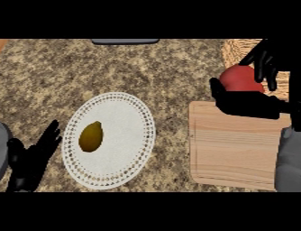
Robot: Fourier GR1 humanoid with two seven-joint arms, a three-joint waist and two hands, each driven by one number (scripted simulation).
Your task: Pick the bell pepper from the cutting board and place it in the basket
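Fingers point(267, 67) of your right hand point(259, 101): curled round the red bell pepper point(239, 80), held above the cutting board's point(236, 149) far edge, beside the basket point(236, 49). Left hand point(33, 155): open, resting. Risk: letting go early lands it short of the rim.

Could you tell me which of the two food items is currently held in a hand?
The red bell pepper, gripped by the right hand near the basket; the yellow-brown fruit lies untouched on the white plate.
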